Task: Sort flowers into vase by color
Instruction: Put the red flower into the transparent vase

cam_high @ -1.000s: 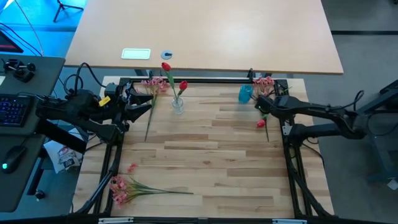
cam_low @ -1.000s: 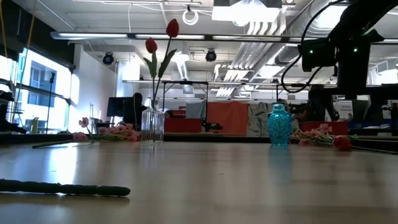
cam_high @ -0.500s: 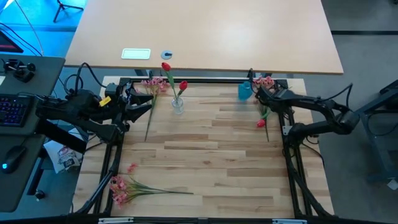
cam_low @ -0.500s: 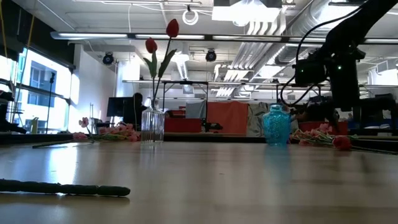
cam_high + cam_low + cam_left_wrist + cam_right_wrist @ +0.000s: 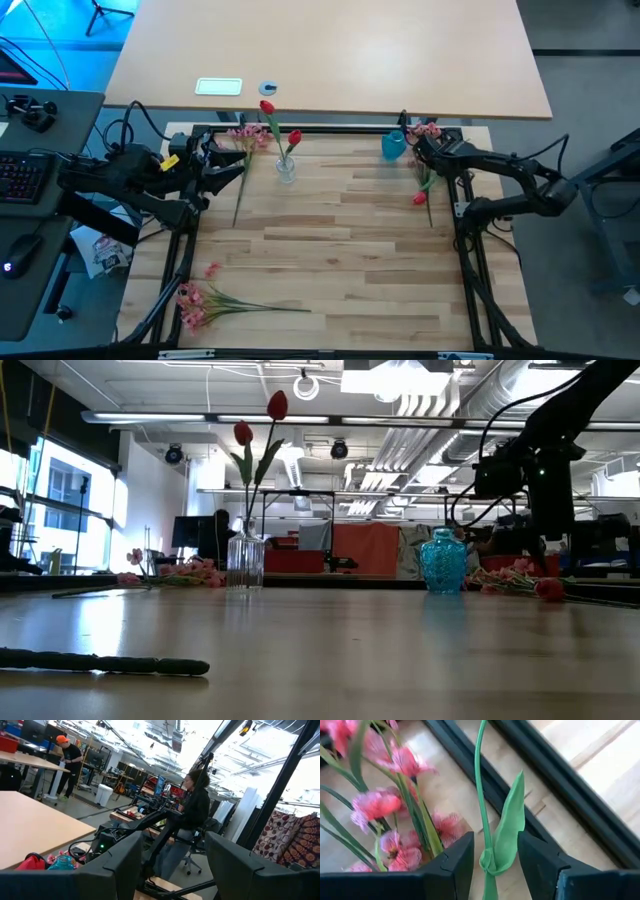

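My right gripper (image 5: 420, 152) is down at the table's far right corner, beside the blue vase (image 5: 393, 147). It is open, and its fingers stand on either side of a thin green stem with a leaf (image 5: 489, 860) without touching it. Pink flowers (image 5: 395, 805) lie just beside that stem. A red flower (image 5: 420, 198) lies on the table a little nearer. Two red flowers stand in the clear vase (image 5: 286, 167). My left gripper (image 5: 215, 165) waits open at the far left, holding nothing (image 5: 175, 842).
A pink spray (image 5: 245, 136) with a long stem lies at the far left by the clear vase. Another pink spray (image 5: 200, 298) lies at the near left corner. A black frame (image 5: 330, 130) rims the wooden table. The middle of the table has free room.
My right gripper has moved toward the table's far edge, toward the blue vase and the pink flowers. It has also come down lower over the table. My left arm has kept still.
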